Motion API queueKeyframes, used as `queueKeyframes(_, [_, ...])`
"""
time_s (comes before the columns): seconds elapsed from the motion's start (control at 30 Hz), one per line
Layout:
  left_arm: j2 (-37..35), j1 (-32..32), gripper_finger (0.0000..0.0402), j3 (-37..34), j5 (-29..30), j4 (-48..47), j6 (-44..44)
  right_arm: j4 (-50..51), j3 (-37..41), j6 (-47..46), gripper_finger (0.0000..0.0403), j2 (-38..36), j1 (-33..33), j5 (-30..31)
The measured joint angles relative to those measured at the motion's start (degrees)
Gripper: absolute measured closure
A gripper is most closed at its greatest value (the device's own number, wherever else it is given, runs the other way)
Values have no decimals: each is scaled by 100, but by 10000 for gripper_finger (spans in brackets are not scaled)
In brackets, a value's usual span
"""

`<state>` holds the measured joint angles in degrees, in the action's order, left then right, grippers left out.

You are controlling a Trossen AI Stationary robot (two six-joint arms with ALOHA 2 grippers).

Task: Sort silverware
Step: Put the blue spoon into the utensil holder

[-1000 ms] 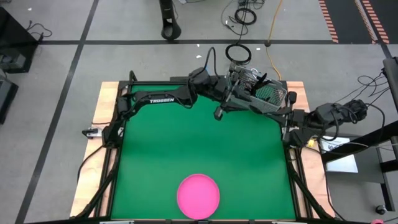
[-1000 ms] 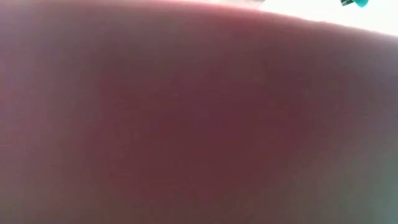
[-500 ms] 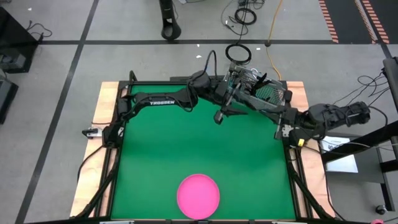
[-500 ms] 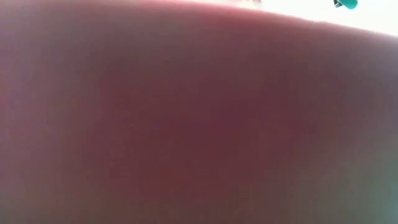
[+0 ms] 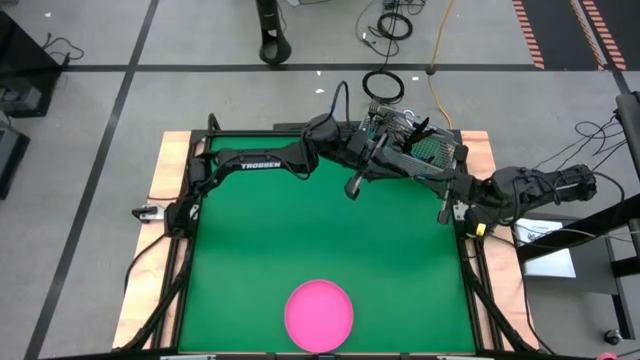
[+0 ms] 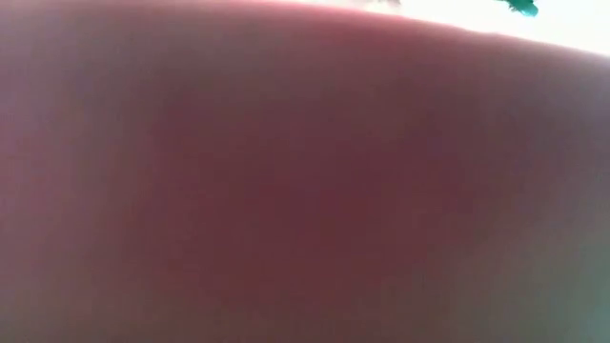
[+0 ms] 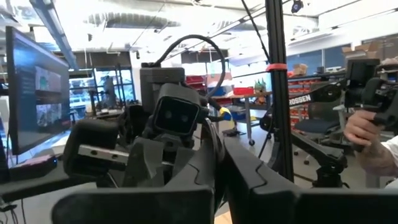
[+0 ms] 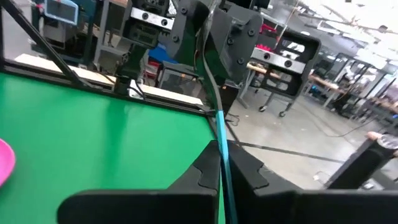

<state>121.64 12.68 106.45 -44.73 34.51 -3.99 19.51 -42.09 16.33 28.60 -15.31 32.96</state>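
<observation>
One utensil with a thin light-blue handle (image 8: 222, 162) and a dark shiny head is up in the air over the table's far right part. It also shows as a teal speck (image 6: 519, 8) in the low view. My right gripper (image 8: 221, 186) is shut on it and points toward the table's left. My left gripper (image 7: 219, 186) faces it tip to tip, shut, beside the grey wire-mesh basket (image 5: 432, 148). More shiny silverware (image 5: 390, 120) lies at the basket's left end. The pink plate (image 5: 319, 316) rests on the mat at the near edge. My left gripper is shut at the utensil's dark metal end (image 8: 210, 74), coming about level from the table's left. Its own fingers hide the contact in the left wrist view. My right gripper pinches the light-blue handle (image 8: 225, 193) between its two fingers, level from the table's right. The handle runs along the fingers and juts out past their tips. The utensil is clear of the table.
The green mat (image 5: 320, 230) lies bare between the grippers and the plate. The plate (image 6: 286, 191) blocks nearly the whole low view. A person's hand (image 7: 367, 134) rests on another arm in the room beyond the table. A black stand (image 5: 272, 40) and cables are on the floor.
My right gripper has gone a little toward the table's left, nearer my left gripper, with the utensil. In the low view the teal speck has shifted left with it.
</observation>
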Motion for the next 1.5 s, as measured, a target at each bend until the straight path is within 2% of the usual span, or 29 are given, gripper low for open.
queueKeyframes(0.17, [-10,97,393,0,52,-116,-172,-25,-31,665,356,-20,0,111])
queueKeyframes(0.3, [-89,257,393,0,421,-644,-157,46,-111,782,294,-26,0,953])
queueKeyframes(0.37, [-122,360,393,0,676,-853,-122,386,-172,530,262,-22,0,1526])
queueKeyframes(0.43, [-127,487,393,2,880,-920,-165,1000,-240,200,234,-28,1,1853])
queueKeyframes(0.57, [-127,719,393,4,1690,-1241,-262,1945,-262,-814,200,-63,0,1835])
queueKeyframes(0.63, [-78,802,393,10,2046,-1306,-208,2234,-262,-1285,197,-63,0,1806])
queueKeyframes(0.83, [244,888,394,257,2387,-1556,-172,2677,-262,-1868,206,-63,-7,1793])
queueKeyframes(1.13, [1139,770,394,1359,2325,-2188,-466,2622,-262,-2025,210,-96,-9,1790])
queueKeyframes(1.27, [1313,748,394,1401,2270,-2199,-648,2677,-262,-2065,210,-96,-9,1772])
queueKeyframes(1.5, [1675,807,394,1405,2555,-1998,-1234,2686,-262,-2018,211,-98,-9,1772])
